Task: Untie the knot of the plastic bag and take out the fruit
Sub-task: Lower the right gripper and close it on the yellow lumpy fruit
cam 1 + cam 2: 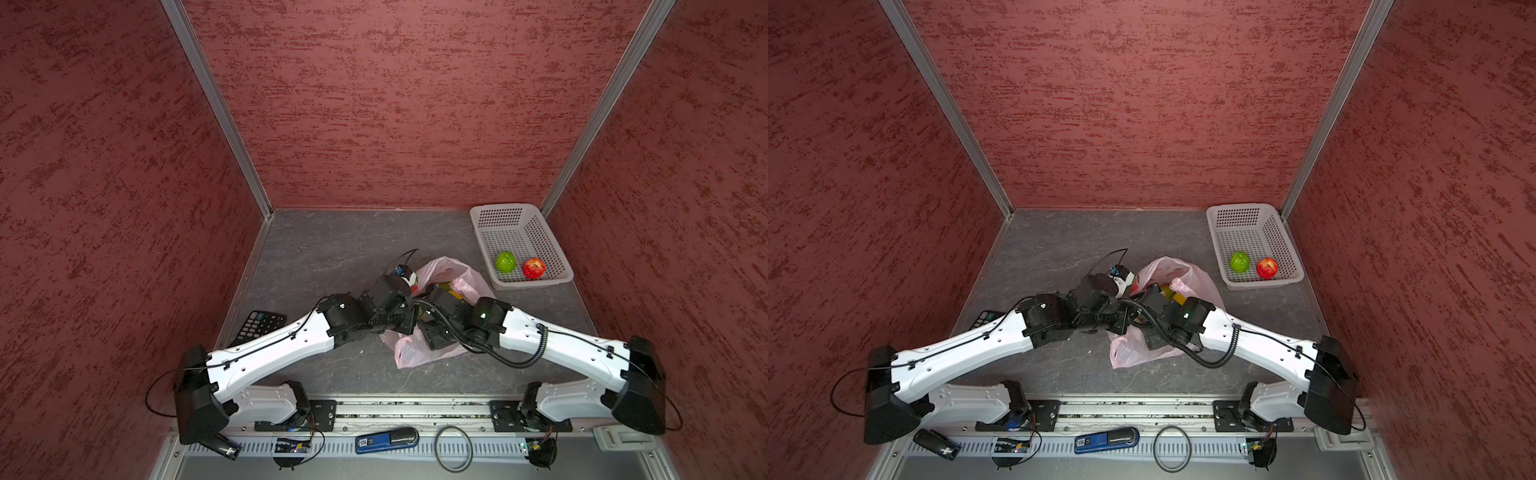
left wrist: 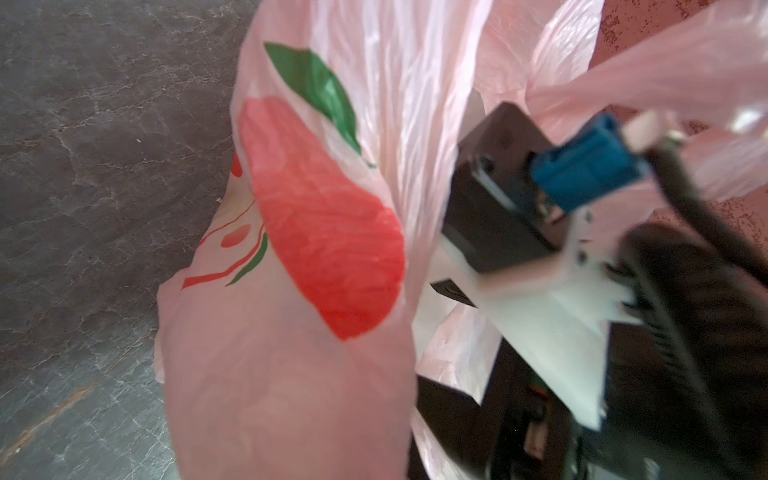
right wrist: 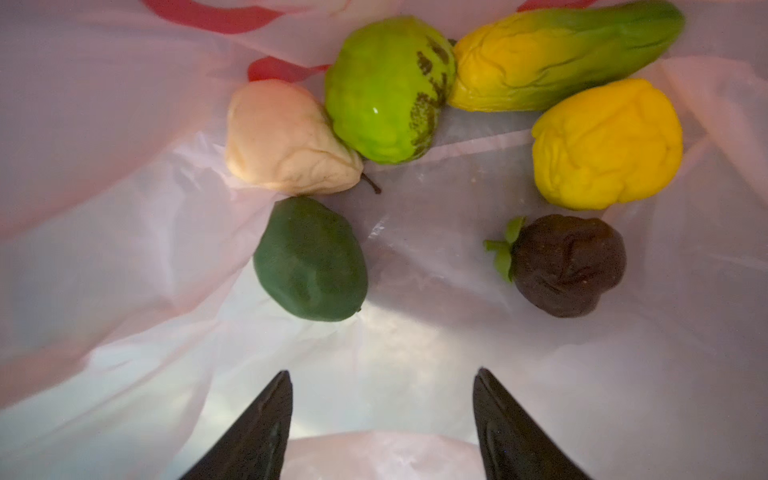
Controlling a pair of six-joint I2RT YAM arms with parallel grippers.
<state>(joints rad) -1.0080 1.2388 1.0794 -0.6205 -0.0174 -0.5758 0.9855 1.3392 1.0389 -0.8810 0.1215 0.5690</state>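
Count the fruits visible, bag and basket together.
8. Six inside the plastic bag: cream, bright green, yellow-green, yellow, dark brown, dark green. Two in the basket: green, red. Folds may hide more.

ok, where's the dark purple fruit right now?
Right wrist view: the dark purple fruit lies inside the plastic bag, nearest the round yellow fruit, just ahead of the open right gripper.

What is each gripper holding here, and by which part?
The right gripper is open inside the plastic bag, short of the fruit, holding nothing. The left gripper is shut, seemingly on the bag's rim; its fingertips are hidden.
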